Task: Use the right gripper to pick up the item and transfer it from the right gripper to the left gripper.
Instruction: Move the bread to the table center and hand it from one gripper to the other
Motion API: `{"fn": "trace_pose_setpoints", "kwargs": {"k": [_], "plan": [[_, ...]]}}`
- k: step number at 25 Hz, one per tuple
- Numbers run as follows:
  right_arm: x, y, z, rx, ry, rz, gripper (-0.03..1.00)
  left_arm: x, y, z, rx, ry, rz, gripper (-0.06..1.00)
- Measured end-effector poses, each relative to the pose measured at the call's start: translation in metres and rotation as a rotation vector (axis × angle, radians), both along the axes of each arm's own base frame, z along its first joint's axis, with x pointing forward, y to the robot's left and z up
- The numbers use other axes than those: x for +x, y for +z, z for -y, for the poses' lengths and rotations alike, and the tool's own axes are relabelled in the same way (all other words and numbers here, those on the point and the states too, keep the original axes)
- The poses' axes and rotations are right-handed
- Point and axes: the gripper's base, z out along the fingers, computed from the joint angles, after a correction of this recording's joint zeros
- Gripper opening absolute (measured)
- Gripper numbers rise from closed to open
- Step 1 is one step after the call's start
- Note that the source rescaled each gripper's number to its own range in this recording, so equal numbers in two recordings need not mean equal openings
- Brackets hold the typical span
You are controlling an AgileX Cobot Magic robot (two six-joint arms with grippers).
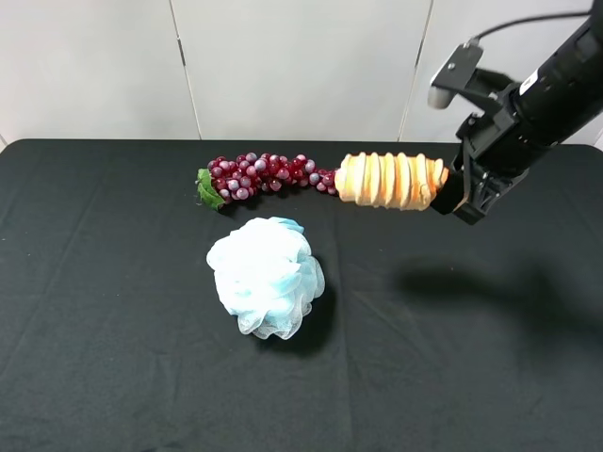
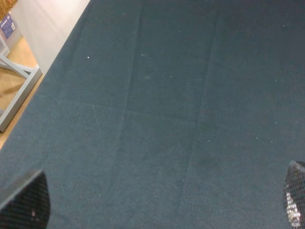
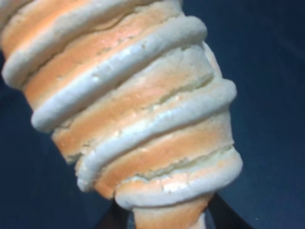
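Black surface (image 1: 94,377) | right fingers (image 1: 468,202) clamp toy bread loaf (image 1: 389,181) by one end | left fingers (image 2: 26,202) wide, empty | best: offer free end level

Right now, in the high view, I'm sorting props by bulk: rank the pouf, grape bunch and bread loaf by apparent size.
1. pouf
2-3. bread loaf and grape bunch: alike; the loaf seems raised toward the camera, so unranked.

Right arm (image 1: 561,71): black cylindrical body with a small white marking. A light-grey block (image 1: 455,71) sits on a black bracket, fed by a thin black cable (image 1: 528,21). Right gripper (image 1: 457,193): black, angular housing. Left fingers (image 2: 26,202): dark pads (fine grid texture).
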Motion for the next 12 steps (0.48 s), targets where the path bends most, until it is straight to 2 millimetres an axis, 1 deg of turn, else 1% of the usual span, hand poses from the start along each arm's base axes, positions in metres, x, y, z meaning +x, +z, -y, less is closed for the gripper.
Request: {"fn": "trace_pose_setpoints", "kwargs": {"k": [3,4,5,6,12], "plan": [[-0.011,0.015,-0.004,0.008,0.027,0.045,0.05,0.0,0.0,0.0,0.0,0.0,0.0,0.97],[-0.011,0.015,-0.004,0.008,0.027,0.045,0.05,0.0,0.0,0.0,0.0,0.0,0.0,0.97],[-0.019,0.024,-0.006,0.012,0.049,0.063,0.05,0.0,0.0,0.0,0.0,0.0,0.0,0.97],[-0.023,0.027,-0.007,0.014,0.059,0.069,0.05,0.0,0.0,0.0,0.0,0.0,0.0,0.97],[-0.041,0.045,-0.007,0.037,0.063,0.091,0.05,0.0,0.0,0.0,0.0,0.0,0.0,0.97]]}}
